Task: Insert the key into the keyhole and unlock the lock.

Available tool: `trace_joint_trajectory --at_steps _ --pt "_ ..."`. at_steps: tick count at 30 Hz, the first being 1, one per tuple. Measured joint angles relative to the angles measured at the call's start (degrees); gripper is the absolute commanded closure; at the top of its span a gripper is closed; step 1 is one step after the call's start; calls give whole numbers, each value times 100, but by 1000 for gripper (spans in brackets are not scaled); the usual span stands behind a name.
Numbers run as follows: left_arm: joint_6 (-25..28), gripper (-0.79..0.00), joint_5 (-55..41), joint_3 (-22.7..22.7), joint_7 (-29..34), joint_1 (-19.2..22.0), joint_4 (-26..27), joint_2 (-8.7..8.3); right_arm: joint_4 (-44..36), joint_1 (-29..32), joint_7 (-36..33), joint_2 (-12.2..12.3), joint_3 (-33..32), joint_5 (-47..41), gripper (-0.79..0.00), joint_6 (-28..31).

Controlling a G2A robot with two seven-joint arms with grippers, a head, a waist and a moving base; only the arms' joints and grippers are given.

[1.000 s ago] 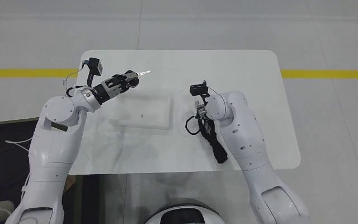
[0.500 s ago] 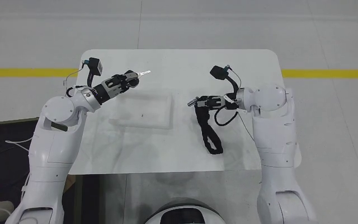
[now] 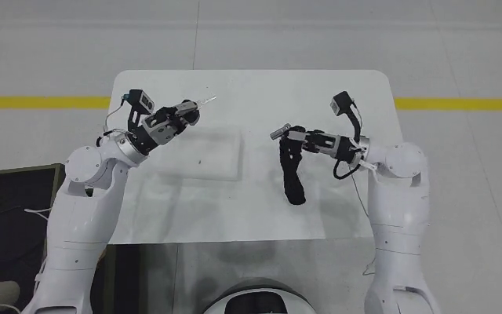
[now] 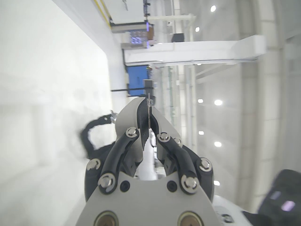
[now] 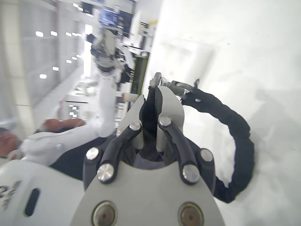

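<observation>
The left gripper [image 3: 192,111], fingers pinched on the key [image 3: 205,101], should aim it squarely at the lock [image 3: 291,177] clamped in the right gripper [image 3: 289,135], then advance slowly.

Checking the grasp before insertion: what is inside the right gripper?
The right gripper pinches a dark part of the lock, its metal end poking past the tips. The fingers hide how deep it sits.

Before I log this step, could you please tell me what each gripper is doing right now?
Left gripper: closed, holding the key.
Right gripper: closed, holding the cable lock near its metal end.
</observation>
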State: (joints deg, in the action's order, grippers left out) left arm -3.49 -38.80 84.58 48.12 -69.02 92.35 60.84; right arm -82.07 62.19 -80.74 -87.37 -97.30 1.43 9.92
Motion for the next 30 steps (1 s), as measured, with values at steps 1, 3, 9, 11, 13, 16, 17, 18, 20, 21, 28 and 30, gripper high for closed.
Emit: trace_joint_trajectory --at_steps 1,3,9,11,13,16,17,18,20,21,28,30 --pt "-175 0 -282 -80 111 60 -33 22 198 -50 -116 28 -95 -533 0 27" --pt "-361 0 -464 -231 297 147 -91 54 500 -129 -299 68 -180 -1266 0 10" --pt "-514 0 -523 -459 285 280 -218 112 1209 -395 -736 194 -112 -2504 0 -62" --pt "-512 0 -523 -455 288 278 -215 111 1207 -395 -728 195 -111 -2494 0 -54" --pt "-512 0 -523 -454 289 278 -215 111 1201 -392 -726 194 -113 -2485 0 -53" --pt "-457 0 -435 -484 380 171 -90 108 1062 -270 -654 195 -81 -2606 0 -107" --pt "-411 0 -323 -498 510 39 80 103 904 -112 -597 195 -46 -2779 0 -187" --pt "-374 0 -183 -512 681 -75 261 95 765 54 -545 195 -5 -2997 0 -307" --pt "-312 0 71 -548 1072 -116 451 89 647 251 -514 203 94 -3501 0 -612" --pt "-297 0 51 -566 1168 -84 424 100 656 270 -536 209 136 -3690 0 -714" --pt "-4 0 -428 -960 1301 187 211 260 997 333 -380 218 465 -5059 0 -1390" --pt "117 0 -489 -1068 1227 201 197 308 1079 356 -245 209 558 -5356 0 -1512"
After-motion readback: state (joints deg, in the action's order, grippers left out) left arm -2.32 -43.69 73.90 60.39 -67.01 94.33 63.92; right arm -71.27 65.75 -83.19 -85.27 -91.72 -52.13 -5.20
